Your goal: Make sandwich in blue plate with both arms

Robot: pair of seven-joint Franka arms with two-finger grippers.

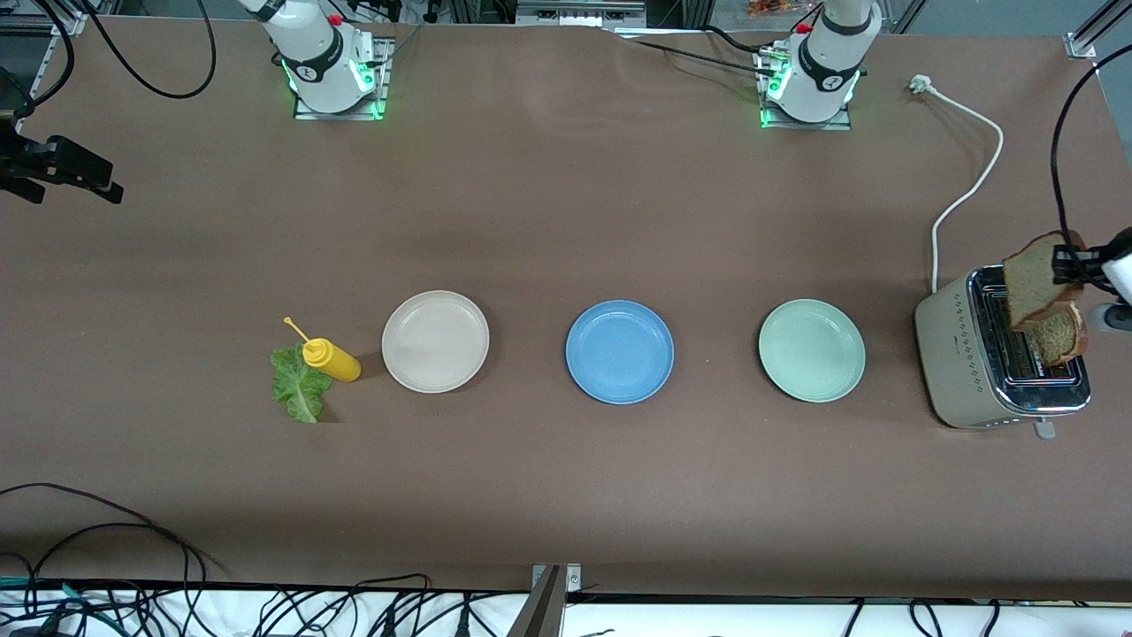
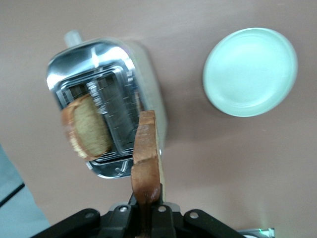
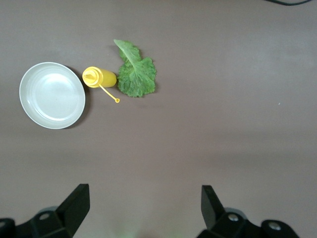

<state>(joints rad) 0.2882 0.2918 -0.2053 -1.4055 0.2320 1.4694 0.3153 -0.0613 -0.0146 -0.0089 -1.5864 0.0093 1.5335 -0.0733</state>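
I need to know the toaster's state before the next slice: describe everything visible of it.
The toaster is a shiny metal two-slot box with a side lever, standing at the left arm's end of the table beside the green plate. One brown bread slice stands in a slot; the left gripper, shut, holds another slice above it.

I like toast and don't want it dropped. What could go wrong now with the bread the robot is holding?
The left gripper pinches the brown bread slice only at one edge, over the silver metal toaster. It could tear or slip and fall short of the round blue plate. Swinging low, it might snag the second bread slice sticking out of the toaster. The pale green plate lies on the way.
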